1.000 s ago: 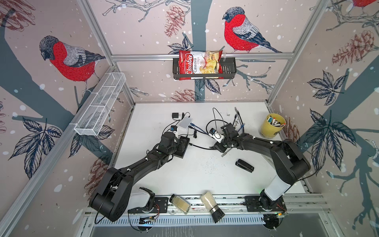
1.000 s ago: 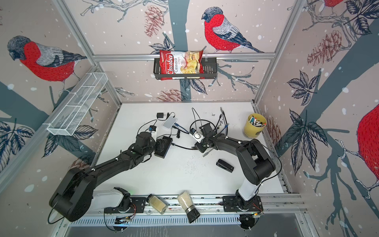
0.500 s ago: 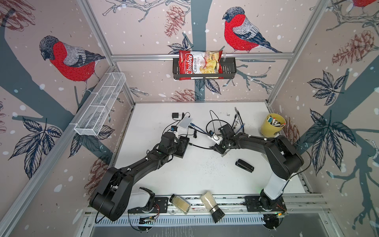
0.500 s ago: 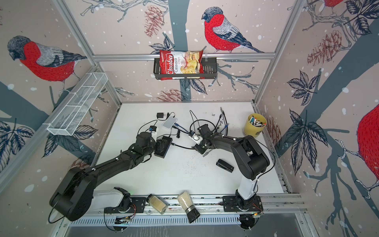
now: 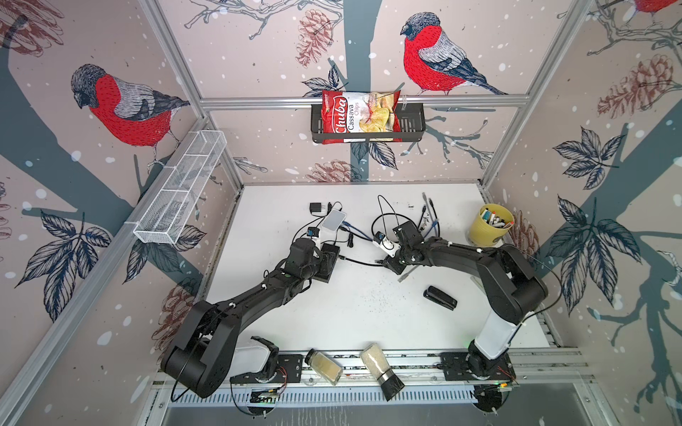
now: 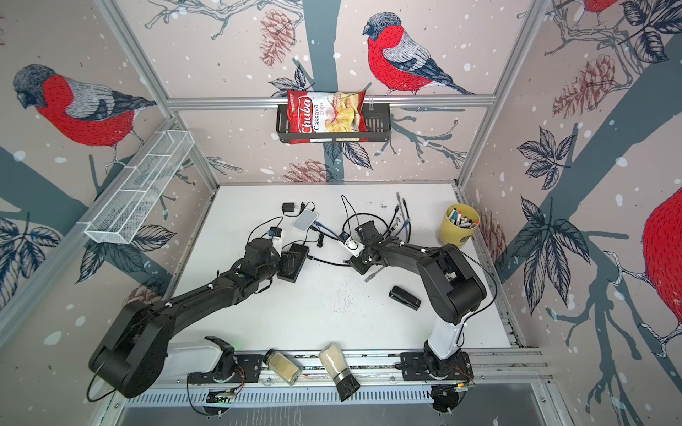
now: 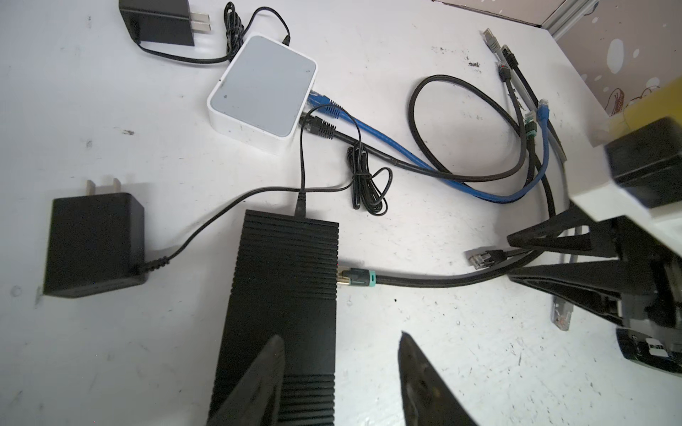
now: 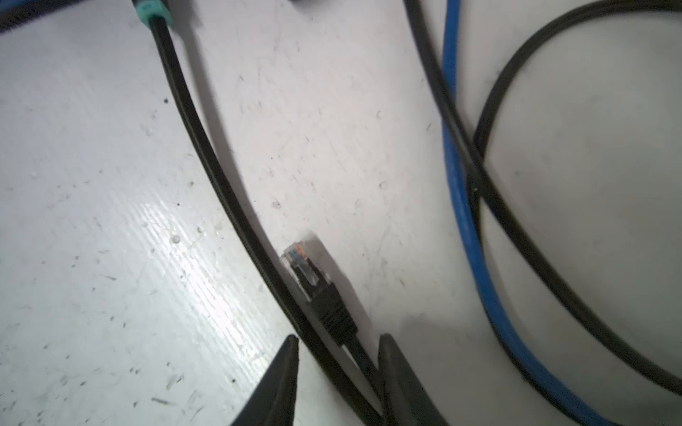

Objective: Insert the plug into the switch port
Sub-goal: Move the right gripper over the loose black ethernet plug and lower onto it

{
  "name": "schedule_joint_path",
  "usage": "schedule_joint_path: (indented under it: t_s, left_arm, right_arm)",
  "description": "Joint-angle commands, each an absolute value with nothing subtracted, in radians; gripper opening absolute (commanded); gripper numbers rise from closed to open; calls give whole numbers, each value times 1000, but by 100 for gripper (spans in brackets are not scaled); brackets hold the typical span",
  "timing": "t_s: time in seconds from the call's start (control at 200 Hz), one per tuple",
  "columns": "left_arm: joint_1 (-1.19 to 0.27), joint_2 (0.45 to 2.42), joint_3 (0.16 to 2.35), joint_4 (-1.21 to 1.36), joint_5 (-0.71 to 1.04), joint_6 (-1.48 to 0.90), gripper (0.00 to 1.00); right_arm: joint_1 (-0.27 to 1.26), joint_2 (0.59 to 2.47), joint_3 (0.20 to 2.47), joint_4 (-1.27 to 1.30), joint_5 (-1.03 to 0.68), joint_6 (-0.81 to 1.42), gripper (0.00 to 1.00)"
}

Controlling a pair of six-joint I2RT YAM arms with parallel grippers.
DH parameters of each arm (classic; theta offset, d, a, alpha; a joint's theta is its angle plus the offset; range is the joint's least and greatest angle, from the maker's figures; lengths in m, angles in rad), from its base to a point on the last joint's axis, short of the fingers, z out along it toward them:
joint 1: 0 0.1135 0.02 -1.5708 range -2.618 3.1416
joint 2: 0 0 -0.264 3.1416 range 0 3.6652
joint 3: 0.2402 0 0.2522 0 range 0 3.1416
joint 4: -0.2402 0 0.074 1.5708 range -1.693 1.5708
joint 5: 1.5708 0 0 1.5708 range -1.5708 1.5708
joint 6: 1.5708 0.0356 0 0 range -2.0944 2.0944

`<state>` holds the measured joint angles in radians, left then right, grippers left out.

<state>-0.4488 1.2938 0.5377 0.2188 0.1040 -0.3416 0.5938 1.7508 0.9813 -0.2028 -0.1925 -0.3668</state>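
Observation:
The switch (image 7: 284, 276), a black ribbed box, lies left of centre in both top views (image 5: 329, 260) (image 6: 294, 261). A green-ringed cable end (image 7: 356, 277) sits in its side. My left gripper (image 7: 341, 335) is open. One finger (image 7: 258, 380) hovers over the switch's top and the other is over bare table. The plug (image 8: 300, 263), clear with a black boot, lies free on the table (image 7: 479, 256). My right gripper (image 8: 339, 336) stands open just behind it, straddling its cable and the thicker braided cable. In a top view that gripper (image 5: 387, 262) is at table centre.
A white network box (image 7: 264, 86) with blue and black cables plugged in lies beyond the switch. Two black power adapters (image 7: 94, 243) (image 7: 158, 20) lie near it. Loose cable loops (image 7: 479, 177), a yellow pen cup (image 5: 492, 225) and a black stapler (image 5: 440, 298) lie to the right. Two jars (image 5: 324, 367) rest on the front rail.
My right gripper has come slightly left and down onto the cables and its jaws have narrowed. The left arm and the switch have not moved.

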Motion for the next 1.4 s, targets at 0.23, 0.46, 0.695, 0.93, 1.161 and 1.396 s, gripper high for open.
schedule_joint_path:
  t_s: [0.23,0.46,0.695,0.93,1.161,1.396]
  left_arm:
    - [-447,1291,524,235,101,-345,50]
    - [-448,1287,521,236,98,-344,50]
    - [-448,1287,520,241,102,-341,50]
    - [-448,1282,516,239,101,-340,50]
    - [-448,1276,511,235,97,-340,50]
    - [-449,1275,506,236,95,-341,50]
  right_arm:
    - [572,1767,995,-217,-215,-364,38]
    - [584,1806,1005,-235,-190,-371,37]
    - [591,1838,1026,-244,-184,-380,30]
    - [585,1798,1015,-206,-248,-367,35]
    - [569,1777,1022,-187,-278,-357,35]
    - [566,1820,1048,-219,-236,-364,35]
